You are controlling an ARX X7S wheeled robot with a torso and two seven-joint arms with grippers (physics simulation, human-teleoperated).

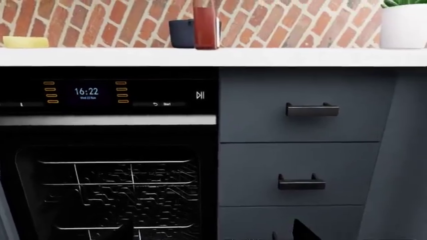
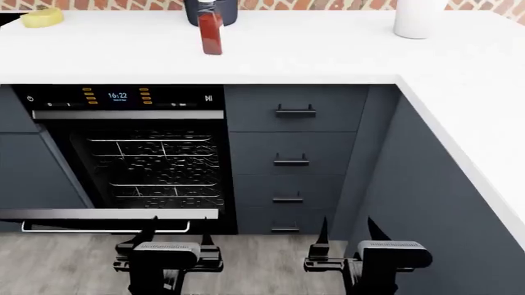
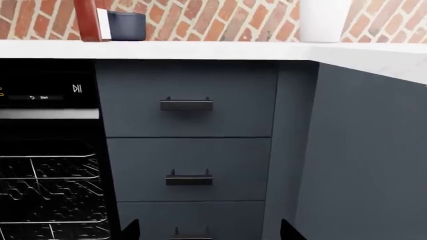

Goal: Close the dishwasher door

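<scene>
White bench (image 2: 328, 52) runs along the brick wall and turns down the right side; grey-blue drawers (image 2: 296, 141) below it. Black dishwasher (image 2: 123, 97) sits built in left of the drawers, clock lit on its control strip, wire racks (image 2: 156, 166) bare to view.

Door (image 2: 107, 214) is dropped fully open, lying about flat over the wood floor (image 2: 58, 264), silver-grey edge strip facing the robot, bar handle (image 2: 107, 228) just under that edge.

Left pincer (image 2: 176, 236) hovers just in front of the door's right end, fingers spread, not touching the door as far as the head view shows. Right pincer (image 2: 346, 228) sits in front of the drawers, well apart from the door, fingers likewise spread. On the bench: red bottle (image 2: 210, 31), dark cup (image 2: 211, 11) behind it, white pot (image 2: 420, 17), yellow sponge (image 2: 41, 17).

Step in hand, by my reading: get under the door and swing it up. Best done with the left pincer lowered beneath the front edge near the handle, then lifted in an arc following the hinge, pushing through until the panel seats under the control strip. Contact nearer the middle of the edge would likely lift more evenly. Right arm should stay clear of the drawers.
</scene>
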